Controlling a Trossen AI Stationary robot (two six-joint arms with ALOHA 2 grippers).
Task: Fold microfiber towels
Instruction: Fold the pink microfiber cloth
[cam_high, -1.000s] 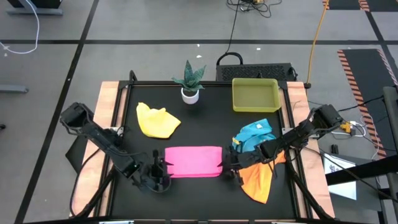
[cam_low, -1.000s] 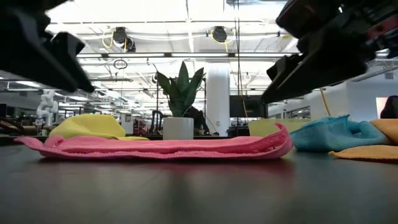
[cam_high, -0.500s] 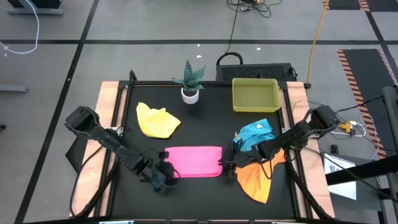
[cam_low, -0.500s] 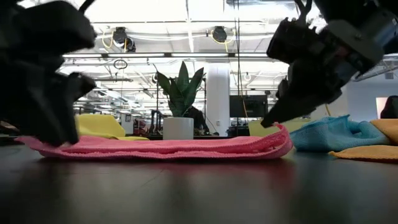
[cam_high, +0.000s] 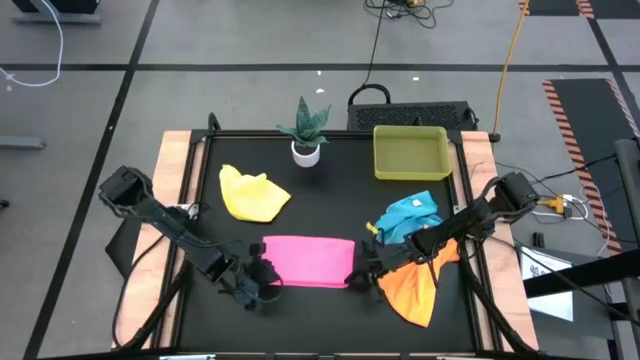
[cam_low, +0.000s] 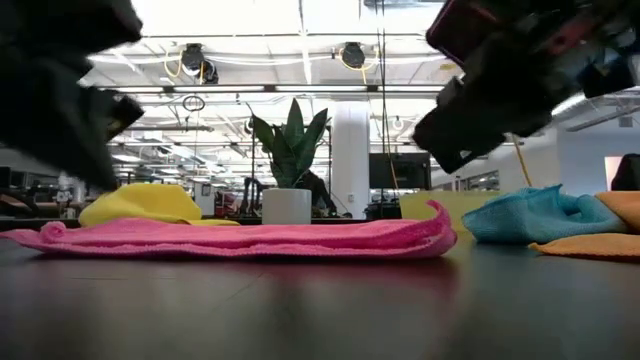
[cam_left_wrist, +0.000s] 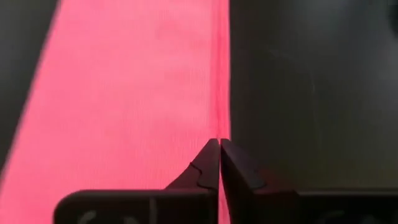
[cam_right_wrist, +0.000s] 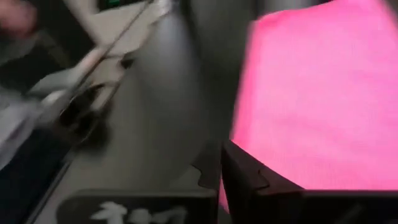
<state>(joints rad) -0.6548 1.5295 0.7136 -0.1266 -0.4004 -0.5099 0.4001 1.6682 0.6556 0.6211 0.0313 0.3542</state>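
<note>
Pink rectangular microfiber towel (cam_high: 307, 261), flat at table's near centre: left gripper (cam_high: 262, 277) and right gripper (cam_high: 357, 276) hovering empty near its opposite short edges, fingers pressed together; fold step begun, next likely lifting both edges evenly.

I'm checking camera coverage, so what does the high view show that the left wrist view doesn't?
Only the high view shows the crumpled yellow microfiber towel, light blue towel, orange towel, yellow-green plastic tray and right end effector. Both views show the left end effector near the towel's edge. Both show the flat pink microfiber towel.
</note>
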